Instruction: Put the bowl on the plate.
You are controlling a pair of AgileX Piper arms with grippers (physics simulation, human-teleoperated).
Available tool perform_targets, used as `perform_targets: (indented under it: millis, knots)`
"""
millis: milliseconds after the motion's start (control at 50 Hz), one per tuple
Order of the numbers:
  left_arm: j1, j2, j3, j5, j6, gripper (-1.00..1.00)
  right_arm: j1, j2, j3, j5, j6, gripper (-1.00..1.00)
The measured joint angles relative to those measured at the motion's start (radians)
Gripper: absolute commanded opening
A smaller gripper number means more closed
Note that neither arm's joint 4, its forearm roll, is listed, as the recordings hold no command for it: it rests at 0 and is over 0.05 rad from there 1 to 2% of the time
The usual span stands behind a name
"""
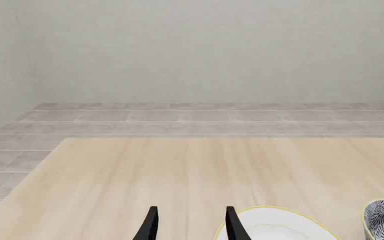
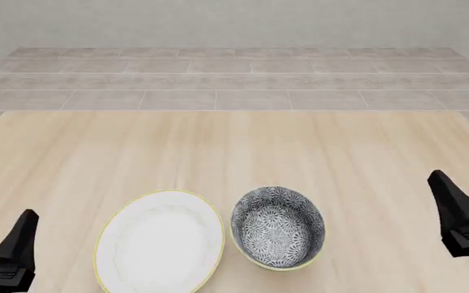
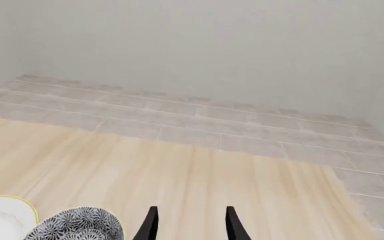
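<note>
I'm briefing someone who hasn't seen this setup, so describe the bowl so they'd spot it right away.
On the pale wooden table, look near the front edge, midway between the two arms. The bowl sits just right of the white plate; it is deep, with a dense dark grey-and-white floral pattern, while the plate is plain and shallow.

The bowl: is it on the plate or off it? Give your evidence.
Off. The bowl sits upright on the table beside the plate, to its right.

Bright even light, sharp render, almost no shadows, no glare.
</note>
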Motion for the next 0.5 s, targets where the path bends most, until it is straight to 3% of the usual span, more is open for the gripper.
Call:
perform_targets:
  millis: [120, 500]
  knots:
    - [0.000, 0.000, 0.000, 0.000, 0.000, 1.00, 0.020, 0.079, -0.063, 0.032, -0.012, 1.00]
    - [0.000, 0.000, 0.000, 0.000, 0.000, 1.00, 0.087, 0.329, -0.230, 0.146, 0.147, 1.00]
